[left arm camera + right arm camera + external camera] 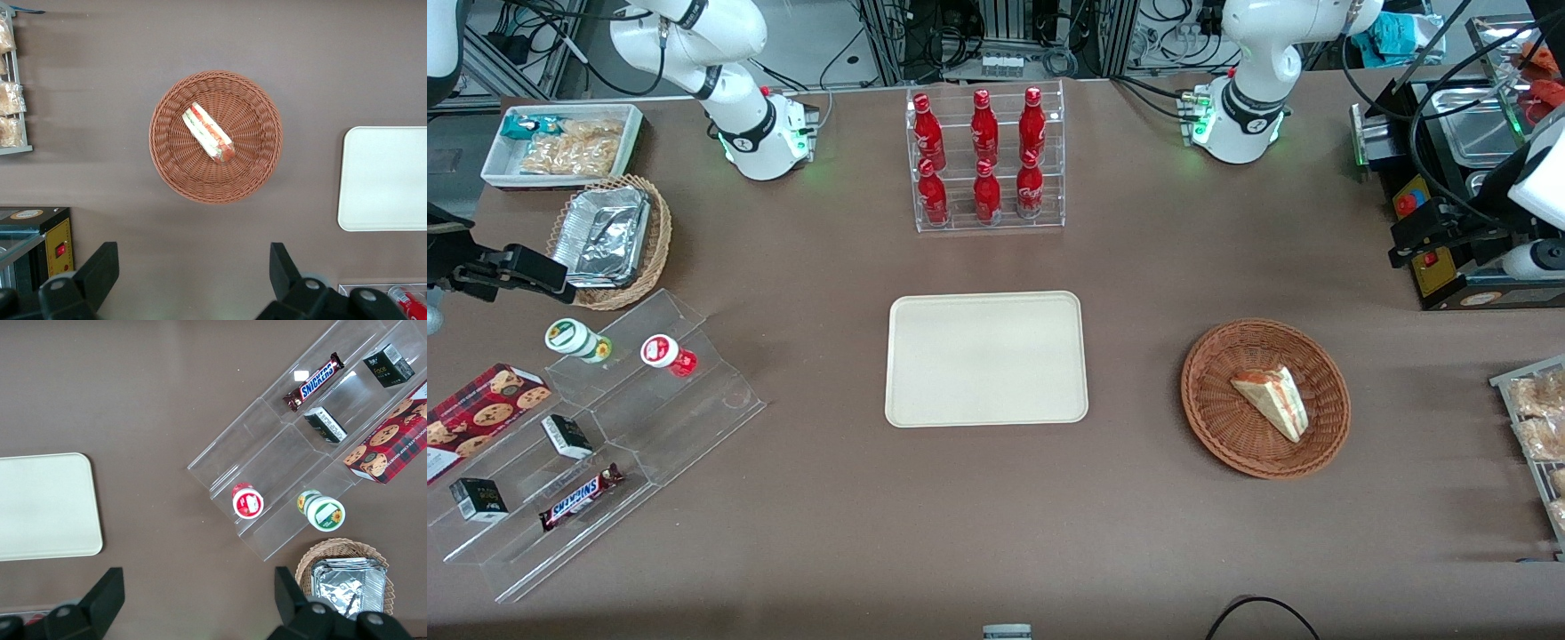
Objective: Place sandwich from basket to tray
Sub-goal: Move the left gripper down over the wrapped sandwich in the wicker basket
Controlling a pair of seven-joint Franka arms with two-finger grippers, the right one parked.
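The sandwich (pixel 1273 402) is a small triangular wedge in clear wrap, pale bread on its broad face, with red, orange and green filling showing along one edge. It lies loose in the basket (pixel 1218 418), a round, shallow, reddish-brown wicker one, a little off the basket's centre and clear of the woven rim all round.

Bare brown bench (pixel 1138 533) rings the basket. Between basket and tray (pixel 925 391), which sits beside the basket toward the parked arm's end, the cloth is open. The tray is cream-beige, rectangular with rounded corners and a low rim, and nothing lies on it.

Near the basket, at the working arm's end of the bench, a wire rack of wrapped pastries (pixel 1534 418) sits at the edge. Farther from the front camera than the basket stands a black machine (pixel 1449 267). Farther than the tray is a clear rack of red bottles (pixel 985 160).

The end effector (pixel 193 273) hangs high above the bench beside the basket, its two dark fingers (pixel 100 270) spread wide and holding nothing; in the front view it is probably the dark gear over the black machine.
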